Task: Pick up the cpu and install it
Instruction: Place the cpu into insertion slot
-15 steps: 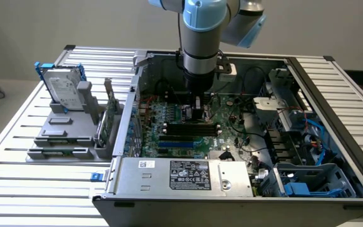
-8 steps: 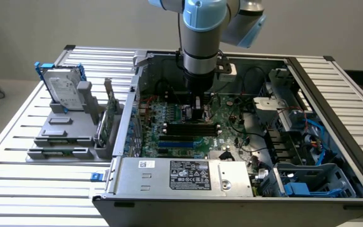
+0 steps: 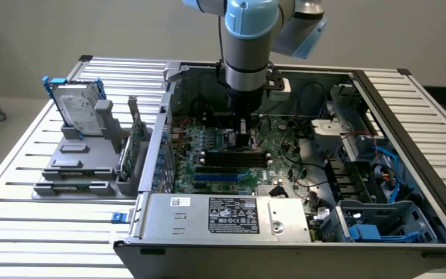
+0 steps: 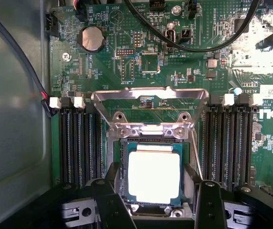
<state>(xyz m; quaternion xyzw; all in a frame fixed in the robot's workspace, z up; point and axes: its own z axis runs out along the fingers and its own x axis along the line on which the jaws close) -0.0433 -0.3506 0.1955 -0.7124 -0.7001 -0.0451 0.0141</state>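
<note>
Gripper spread wide, fingers flanking cpu, one per side; contact unclear. Cpu flat in open socket, approx square, no long axis. Ext view: gripper hangs 3 o'clock of hard drive.

cpu top washed out by glare, markings unreadable; edges partly behind claw.
</note>
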